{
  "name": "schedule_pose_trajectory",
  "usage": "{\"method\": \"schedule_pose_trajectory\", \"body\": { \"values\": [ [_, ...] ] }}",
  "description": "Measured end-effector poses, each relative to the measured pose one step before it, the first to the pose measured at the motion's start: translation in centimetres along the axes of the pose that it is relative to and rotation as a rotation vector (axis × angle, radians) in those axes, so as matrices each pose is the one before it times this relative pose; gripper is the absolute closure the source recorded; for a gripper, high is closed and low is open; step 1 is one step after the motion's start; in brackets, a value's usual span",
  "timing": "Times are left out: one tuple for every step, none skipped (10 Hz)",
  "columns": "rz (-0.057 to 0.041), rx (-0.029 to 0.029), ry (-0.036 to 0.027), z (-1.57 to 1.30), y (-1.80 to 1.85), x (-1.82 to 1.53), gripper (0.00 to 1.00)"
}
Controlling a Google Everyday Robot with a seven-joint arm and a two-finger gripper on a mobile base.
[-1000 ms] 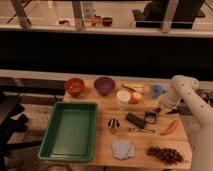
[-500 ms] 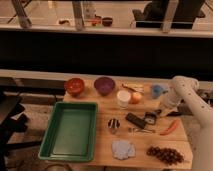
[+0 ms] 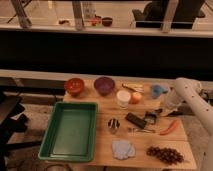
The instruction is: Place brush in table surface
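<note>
One raised camera, facing the tabletop (image 3: 105, 107) from its near edge.
It looks down and across at middling range, nearly the whole tabletop framed; the hand (image 3: 153, 116) sits near the right edge.

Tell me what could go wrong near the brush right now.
The gripper hangs right beside the brush, which sits close to the black bar and a thin utensil on the table; any sideways move might knock them. The long red vegetable lies below the arm near the table's edge and could get swept off.
</note>
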Motion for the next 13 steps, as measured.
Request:
{"method": "schedule_pose_trajectory", "body": {
  "values": [
    [0.00439,0.02297,-0.00438,0.064,-0.018,0.135,0.99],
    [0.00905,0.01757,-0.00897,0.142,-0.129,0.002,0.99],
    [0.00678,0.01354,-0.00593,-0.053,-0.148,-0.013,0.99],
    [0.00999,0.01777,-0.00762,-0.035,-0.082,0.078,0.99],
    [0.00612,0.01305,-0.00321,-0.134,-0.095,0.083,0.99],
    [0.00481,0.01058,-0.00248,-0.019,-0.011,0.078,0.99],
    [0.00091,0.01487,-0.00091,-0.233,-0.216,-0.033,0.99],
    [-0.00065,0.01458,-0.00171,-0.135,-0.191,-0.106,0.99],
    [-0.00281,0.01136,-0.00091,-0.128,-0.210,-0.164,0.99],
    [-0.00182,0.01249,0.00000,-0.177,-0.126,-0.063,0.99],
    [0.00049,0.01989,0.00198,-0.412,-0.131,0.155,0.99],
    [0.00081,0.01309,0.00189,-0.291,-0.063,0.136,0.99],
    [-0.00042,0.01706,0.00222,-0.425,-0.233,0.053,0.99]
  ]
}}
